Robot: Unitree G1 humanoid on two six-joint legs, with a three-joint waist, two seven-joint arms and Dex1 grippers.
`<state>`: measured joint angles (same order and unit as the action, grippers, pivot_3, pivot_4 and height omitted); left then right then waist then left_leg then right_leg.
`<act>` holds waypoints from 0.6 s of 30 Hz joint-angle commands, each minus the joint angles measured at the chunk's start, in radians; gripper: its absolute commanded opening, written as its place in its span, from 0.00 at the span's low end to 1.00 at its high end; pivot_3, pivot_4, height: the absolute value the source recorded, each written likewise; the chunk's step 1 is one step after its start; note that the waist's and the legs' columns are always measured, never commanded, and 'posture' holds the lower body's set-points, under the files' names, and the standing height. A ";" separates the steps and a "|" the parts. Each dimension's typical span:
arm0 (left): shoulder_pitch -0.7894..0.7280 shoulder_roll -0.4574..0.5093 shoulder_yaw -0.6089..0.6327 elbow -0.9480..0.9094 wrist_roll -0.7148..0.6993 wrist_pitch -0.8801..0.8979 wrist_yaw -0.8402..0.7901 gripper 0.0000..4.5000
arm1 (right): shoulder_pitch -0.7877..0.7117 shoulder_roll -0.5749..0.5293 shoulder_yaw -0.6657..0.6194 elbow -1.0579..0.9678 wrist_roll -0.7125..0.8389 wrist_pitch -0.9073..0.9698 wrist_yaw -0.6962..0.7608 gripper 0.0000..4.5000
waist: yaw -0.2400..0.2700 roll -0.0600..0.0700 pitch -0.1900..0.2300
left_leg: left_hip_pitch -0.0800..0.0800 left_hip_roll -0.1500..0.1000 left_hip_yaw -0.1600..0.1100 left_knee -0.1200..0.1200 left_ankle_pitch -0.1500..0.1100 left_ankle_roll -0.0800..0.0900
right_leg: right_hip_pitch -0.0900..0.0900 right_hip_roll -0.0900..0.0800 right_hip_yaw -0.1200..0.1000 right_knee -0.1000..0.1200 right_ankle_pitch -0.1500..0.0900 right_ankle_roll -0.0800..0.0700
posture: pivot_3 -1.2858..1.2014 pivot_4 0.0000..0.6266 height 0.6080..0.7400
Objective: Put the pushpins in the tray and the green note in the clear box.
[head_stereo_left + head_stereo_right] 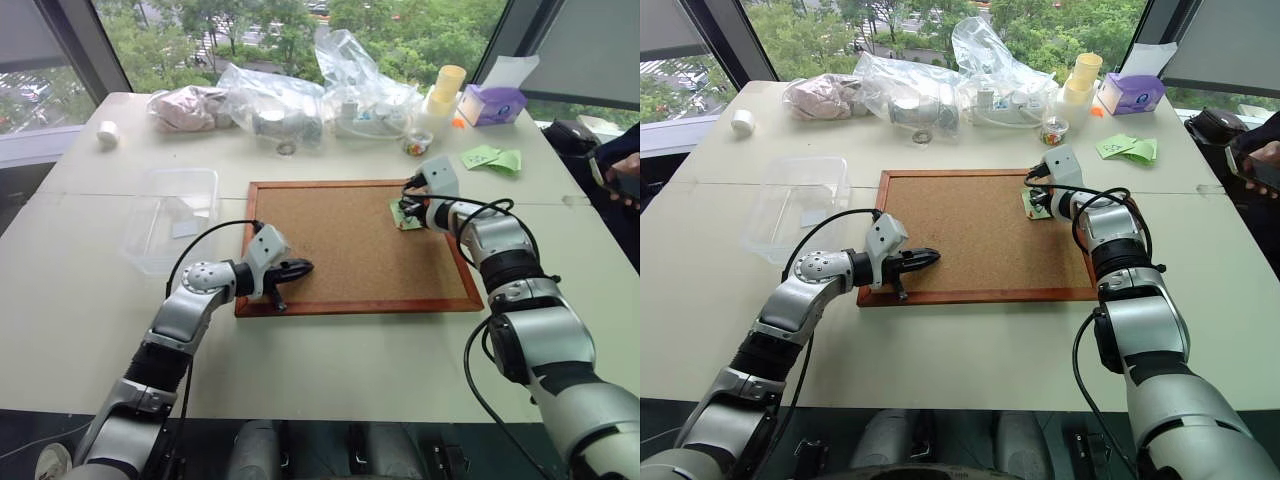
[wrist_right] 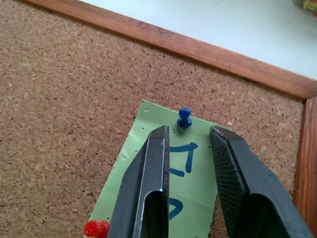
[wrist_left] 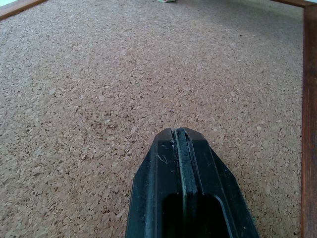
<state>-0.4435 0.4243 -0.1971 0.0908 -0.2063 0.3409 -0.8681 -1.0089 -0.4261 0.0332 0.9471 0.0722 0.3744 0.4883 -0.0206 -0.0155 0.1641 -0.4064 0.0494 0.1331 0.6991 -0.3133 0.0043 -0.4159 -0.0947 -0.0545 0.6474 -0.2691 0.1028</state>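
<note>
Right gripper (image 2: 188, 136): I see its two black fingers parted a little, nothing between them, poised over the green note, tips just short of the blue pin.
Green note (image 2: 190, 171): I find it lying flat on the cork board (image 1: 340, 240), near the board's far right corner, with dark blue marks on it.
Blue pin (image 2: 184, 118): it stands stuck through the note close to one edge, just beyond my right fingertips.
Red pin (image 2: 96, 229): it sits at another corner of the note, beside the outer side of one right finger.
Left gripper (image 1: 298, 268): I have it fully closed and empty, held over the near left part of the cork board, pointing across it.
Clear box (image 1: 175, 215): it rests on the table (image 1: 90, 290) just left of the board, apart from both arms.
Tray: I cannot make it out among the bags (image 1: 270, 100) at the far edge.
Paper slips (image 1: 492, 158): two pale green ones lie on the table beyond the board's right corner.
</note>
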 commanded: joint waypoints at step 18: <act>0.034 -0.007 -0.002 -0.038 0.001 0.039 0.006 0.00 | -0.057 0.047 -0.095 0.058 0.018 -0.056 -0.025 0.02 | -0.001 0.001 0.000 | 0.000 0.000 0.000 0.000 0.000 0.000 | 0.000 0.000 0.000 0.000 0.000 0.000 | 0.52 0.24 1.00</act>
<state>-0.4282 0.4211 -0.1841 0.0683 -0.2074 0.3656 -0.8602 -1.0372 -0.3830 -0.0380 1.0228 0.0748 0.3375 0.4678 -0.0218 -0.0150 0.1643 -0.4064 0.0496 0.1333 0.6989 -0.3131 0.0040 -0.4161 -0.0947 -0.0545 0.6474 -0.2691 0.1028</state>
